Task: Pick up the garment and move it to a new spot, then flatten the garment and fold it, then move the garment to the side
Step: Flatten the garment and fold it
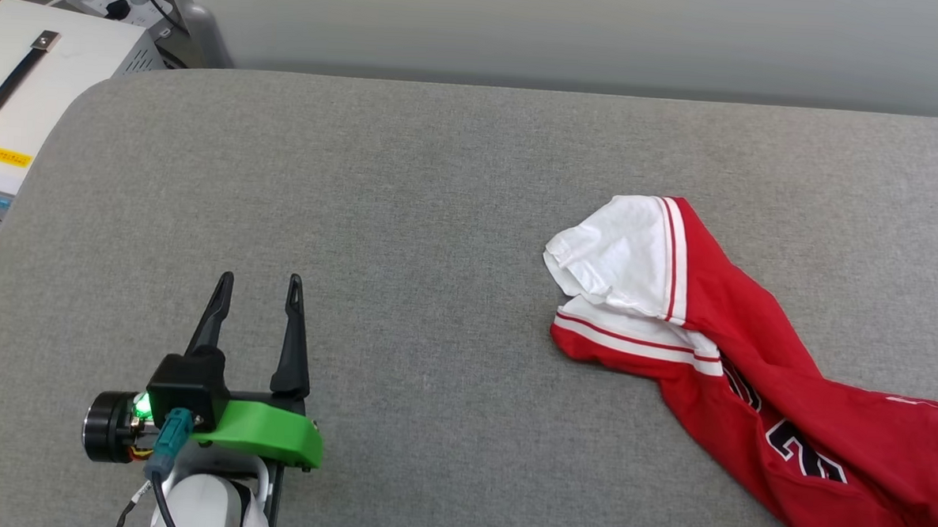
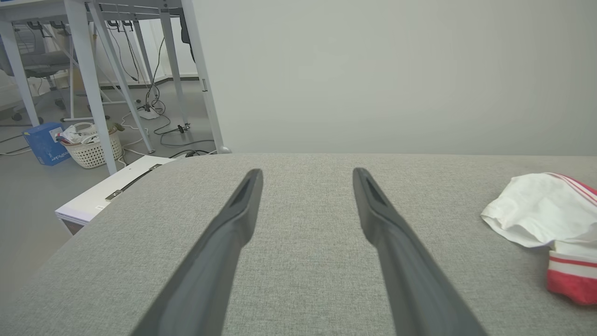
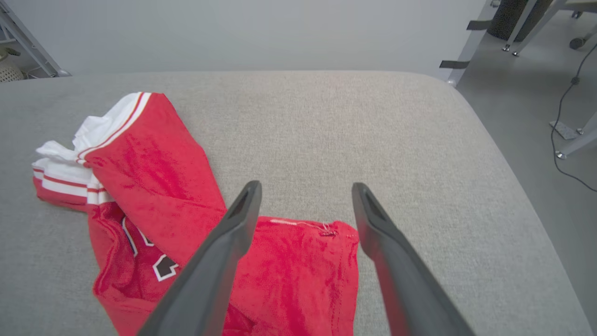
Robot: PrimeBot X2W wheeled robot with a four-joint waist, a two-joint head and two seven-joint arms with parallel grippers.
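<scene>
Left side: white box (image 1: 17, 93) with a black handle sits off the table (image 1: 408, 213), past its rounded far-left corner. Left jaws hang over the bare left part of the table, spread wide, nothing between them, well apart from the garment (image 1: 750, 347).

Middle: bare gray cloth from the left jaws to the white sleeve (image 1: 620, 254). Plenty of room there for spreading and folding.

Right side: the garment lies bunched on the right part of the table. The sleeve is crumpled toward the middle and the red body trails to the near-right and off the head view. The black lettering (image 1: 801, 456) is half buried in folds. Right jaws, in the right wrist view, are spread over the red hem (image 3: 303, 224) and pinch nothing. They do not touch the cloth.

Progress, judged: nothing holds the garment, so it seems set at a spot. It is not flat and not folded, and the move to the side is not done either.

Edges: the table's rounded far-right corner (image 3: 466, 107) is near the garment, and past it is floor with a cable (image 3: 566, 121). Spreading rightward risks overhang; leftward is safer.
</scene>
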